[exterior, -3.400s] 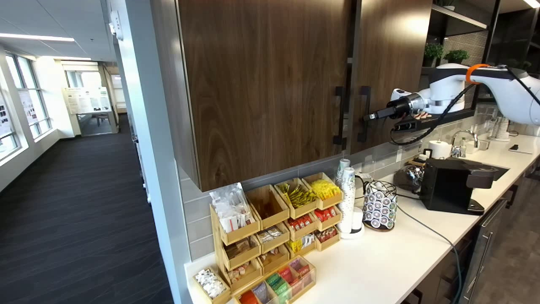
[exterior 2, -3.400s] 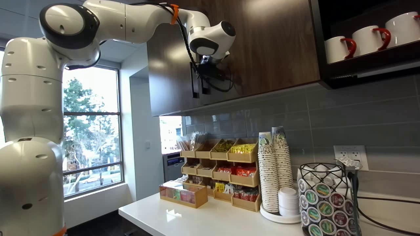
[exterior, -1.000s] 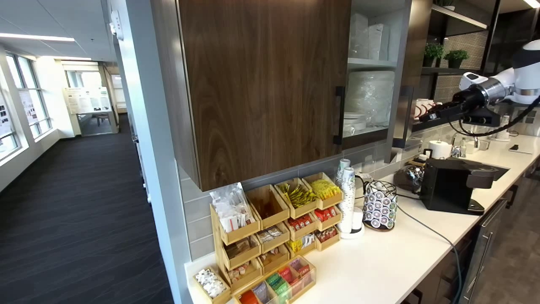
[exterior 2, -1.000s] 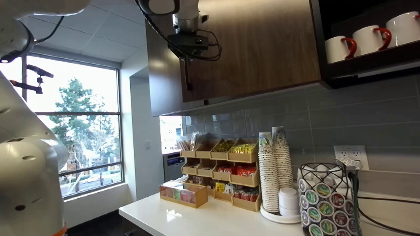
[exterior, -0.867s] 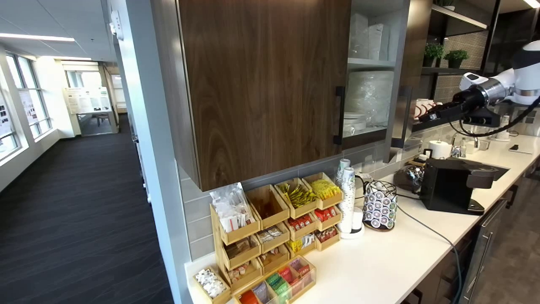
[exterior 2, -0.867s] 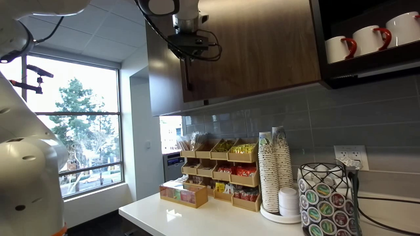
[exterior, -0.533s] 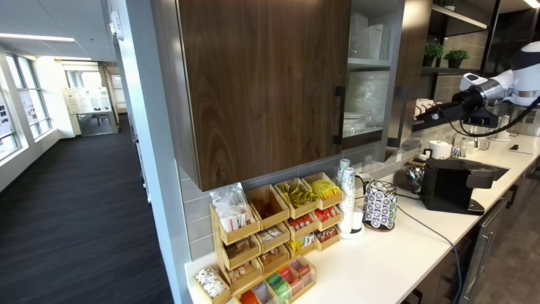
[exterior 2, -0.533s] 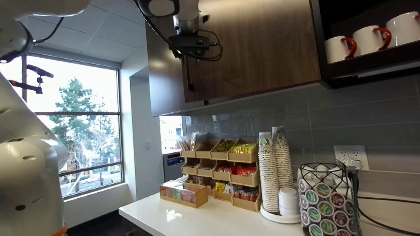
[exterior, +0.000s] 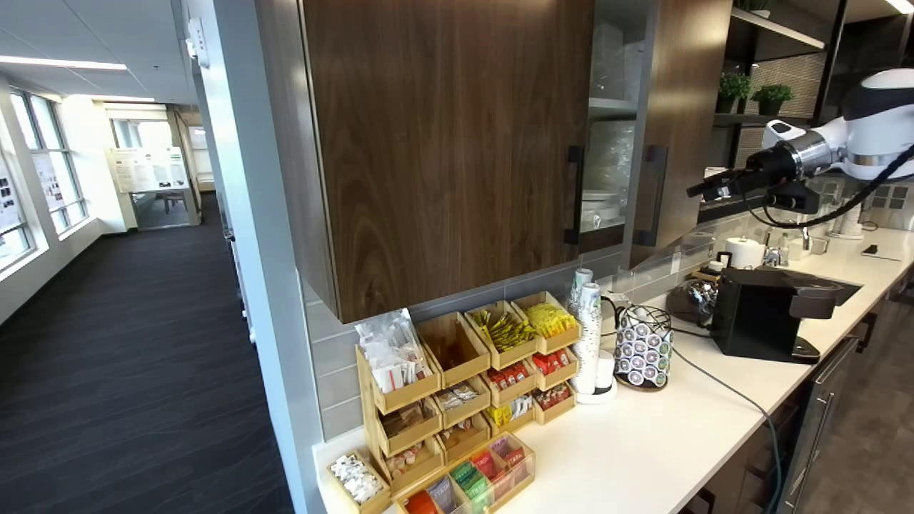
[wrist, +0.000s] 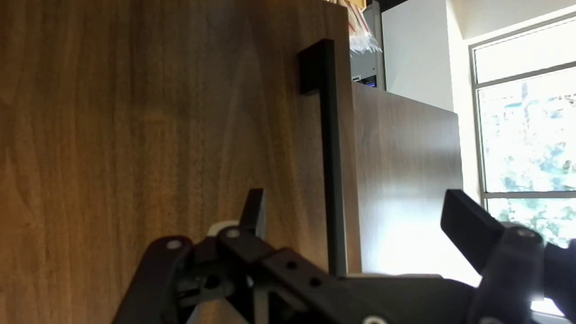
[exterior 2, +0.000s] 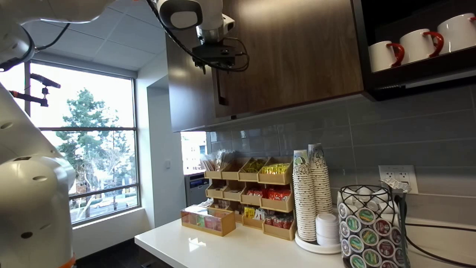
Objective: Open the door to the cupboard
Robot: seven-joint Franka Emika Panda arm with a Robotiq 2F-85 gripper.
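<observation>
The door [exterior: 689, 107], a dark brown wood-grain panel, stands ajar from the cupboard [exterior: 285, 150]. White shelves [exterior: 613, 106] show through the gap. Its black bar handle [exterior: 655, 196] runs along the free edge, and nothing grips it. In that exterior view my gripper [exterior: 696, 187] hangs in front of the door, apart from the handle. Seen from the wrist, my gripper [wrist: 353, 200] is open wide, and the same handle [wrist: 332, 166] appears beyond and between the spread fingertips. An exterior view shows the outer face of the door [exterior 2: 282, 56] behind the gripper [exterior 2: 204, 69].
The twin door [exterior: 450, 157] is shut, with its own handle [exterior: 575, 196]. Below stand a wooden packet rack [exterior: 457, 371], stacked paper cups [exterior: 589, 335], a pod basket [exterior: 643, 353] and a black coffee machine [exterior: 767, 314]. White mugs [exterior 2: 420, 46] sit on an open shelf beside the door.
Over the last second the fingers have spread from shut to open and let the handle go. The door has swung partway back, narrowing the gap. The gripper has shifted slightly.
</observation>
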